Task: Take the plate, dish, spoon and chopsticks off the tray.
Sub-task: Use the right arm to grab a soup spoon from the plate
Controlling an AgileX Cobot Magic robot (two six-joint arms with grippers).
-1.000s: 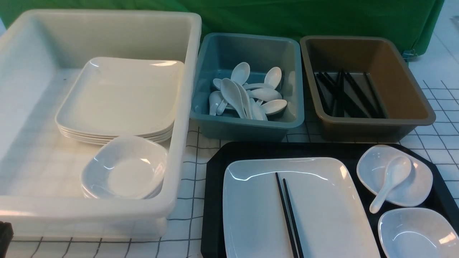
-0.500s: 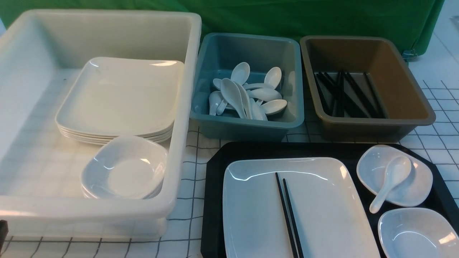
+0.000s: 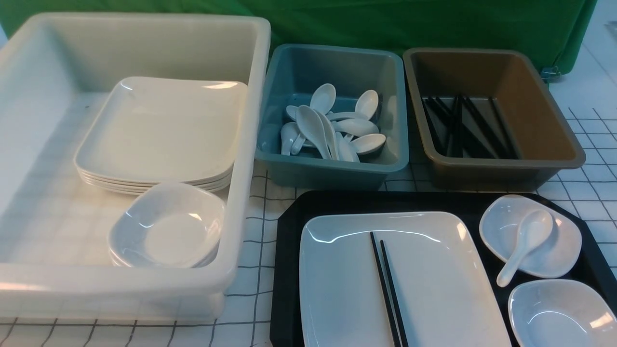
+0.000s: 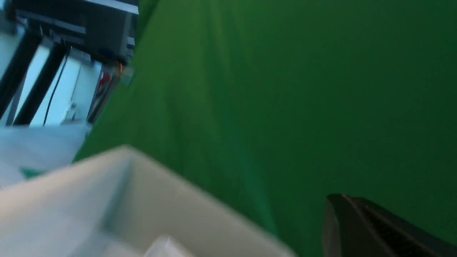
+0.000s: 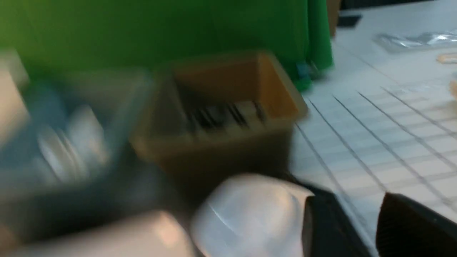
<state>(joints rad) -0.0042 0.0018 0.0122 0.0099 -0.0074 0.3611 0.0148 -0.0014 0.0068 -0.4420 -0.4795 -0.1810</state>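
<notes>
The black tray (image 3: 288,250) lies at the near right of the table. On it rests the white rectangular plate (image 3: 337,289), with the black chopsticks (image 3: 388,284) side by side across it. Right of the plate are two small white dishes (image 3: 561,253) (image 3: 554,313), and the spoon (image 3: 528,241) lies in the farther one. Neither gripper shows in the front view. In the blurred right wrist view my right gripper (image 5: 349,197) is open and empty, beside a white dish (image 5: 250,214). The left gripper (image 4: 335,200) is shut on nothing, in front of green cloth.
A big white tub (image 3: 250,120) at the left holds a stack of plates (image 3: 159,130) and bowls (image 3: 168,226). Behind the tray stand a blue tub (image 3: 332,168) of spoons and a brown tub (image 3: 506,173) of black chopsticks. Green cloth hangs at the back.
A dark part of the left arm at the front view's lower left corner has slid out of the picture. The tableware has not moved.
</notes>
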